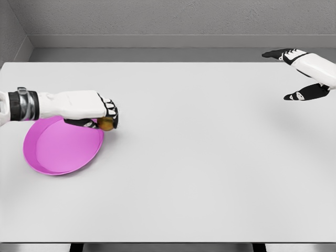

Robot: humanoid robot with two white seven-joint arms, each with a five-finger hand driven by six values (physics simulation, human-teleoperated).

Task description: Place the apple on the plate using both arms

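The left hand (107,113) curls its fingers around the apple (106,124) at the right rim of the pink plate (52,152), on the near left of the white table (199,157). The apple appears not yet released onto the plate, which holds nothing else. At far right, the right hand (302,73) hangs with fingers spread, holding nothing.

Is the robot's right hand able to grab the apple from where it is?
Probably not. The right hand sits open at the table's far right edge, while the apple is far left, already gripped by the left hand at the pink plate's rim.
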